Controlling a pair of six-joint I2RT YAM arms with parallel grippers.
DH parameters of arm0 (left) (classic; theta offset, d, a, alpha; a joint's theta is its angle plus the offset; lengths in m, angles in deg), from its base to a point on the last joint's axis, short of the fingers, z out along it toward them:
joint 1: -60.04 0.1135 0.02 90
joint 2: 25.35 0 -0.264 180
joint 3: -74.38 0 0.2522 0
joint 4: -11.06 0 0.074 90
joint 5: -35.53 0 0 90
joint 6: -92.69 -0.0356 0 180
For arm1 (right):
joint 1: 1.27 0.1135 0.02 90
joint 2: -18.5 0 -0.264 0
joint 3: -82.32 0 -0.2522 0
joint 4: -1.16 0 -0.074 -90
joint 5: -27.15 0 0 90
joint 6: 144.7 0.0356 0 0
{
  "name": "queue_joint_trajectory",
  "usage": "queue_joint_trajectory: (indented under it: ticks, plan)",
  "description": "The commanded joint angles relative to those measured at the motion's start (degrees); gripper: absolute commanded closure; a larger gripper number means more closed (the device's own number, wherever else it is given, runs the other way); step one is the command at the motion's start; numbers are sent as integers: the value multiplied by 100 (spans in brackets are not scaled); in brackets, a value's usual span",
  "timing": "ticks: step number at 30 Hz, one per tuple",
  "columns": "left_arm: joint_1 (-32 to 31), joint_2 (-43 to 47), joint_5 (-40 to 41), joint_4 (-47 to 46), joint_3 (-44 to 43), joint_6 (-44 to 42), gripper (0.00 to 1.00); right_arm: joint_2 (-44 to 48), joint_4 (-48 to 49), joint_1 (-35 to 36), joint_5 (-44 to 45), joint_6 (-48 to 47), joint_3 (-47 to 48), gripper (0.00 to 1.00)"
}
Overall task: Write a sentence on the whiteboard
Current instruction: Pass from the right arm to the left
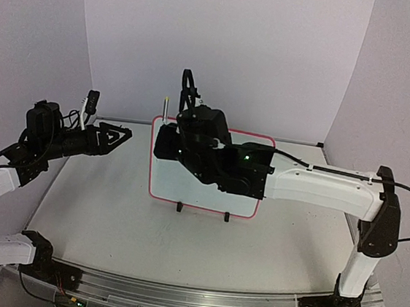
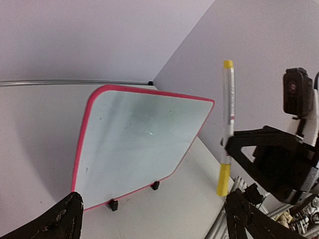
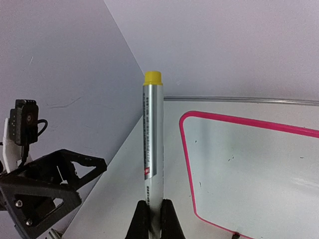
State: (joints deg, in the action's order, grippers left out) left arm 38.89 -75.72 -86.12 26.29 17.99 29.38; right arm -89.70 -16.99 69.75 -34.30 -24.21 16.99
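Observation:
The whiteboard [image 1: 167, 182], white with a red-pink frame, stands tilted on two black clip feet [image 1: 225, 216] at mid-table. It also shows in the left wrist view [image 2: 139, 144] and the right wrist view [image 3: 249, 169]. Its surface shows only small dark specks; no sentence is visible. My right gripper [image 3: 154, 216] is shut on a silver marker [image 3: 153, 139] with yellow ends. It holds the marker upright by the board's left edge [image 1: 165, 109]. The marker also shows in the left wrist view [image 2: 227, 124]. My left gripper [image 1: 119, 136] is open and empty, left of the board.
Pale walls enclose the table at the back and both sides. The small black-and-white device [image 1: 90, 105] at the back left is my left wrist camera. A metal rail [image 1: 197, 299] runs along the near edge.

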Motion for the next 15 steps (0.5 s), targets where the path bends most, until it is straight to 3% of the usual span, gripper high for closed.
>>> queue_joint_trajectory:
  ticks: [1,7,15]
  plan:
    - [-388,-109,-874,-684,-126,169,2,186,905,-5,119,204,-380,100]
    - [-1322,-666,-950,-722,-458,7,7,332,1200,-10,175,241,-598,100]
    - [-1786,-1288,-838,-815,-724,-65,41,515,1433,-9,84,340,-852,100]
